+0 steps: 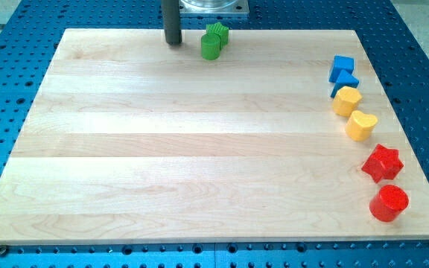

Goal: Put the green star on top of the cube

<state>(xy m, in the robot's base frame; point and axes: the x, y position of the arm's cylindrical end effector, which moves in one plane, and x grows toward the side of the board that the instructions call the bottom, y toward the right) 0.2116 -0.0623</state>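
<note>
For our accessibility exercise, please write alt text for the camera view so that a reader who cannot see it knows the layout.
My tip rests near the wooden board's top edge, just left of a green cylinder and green star. Down the view's right edge run two blue blocks, two yellow blocks, a red star and a red cylinder.

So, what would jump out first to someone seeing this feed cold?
Probably the column of bright blocks down the view's right edge: two blue blocks, two yellow blocks, red star, red cylinder. Then the green star and green cylinder at the view's top, with my tip just left of them.
</note>
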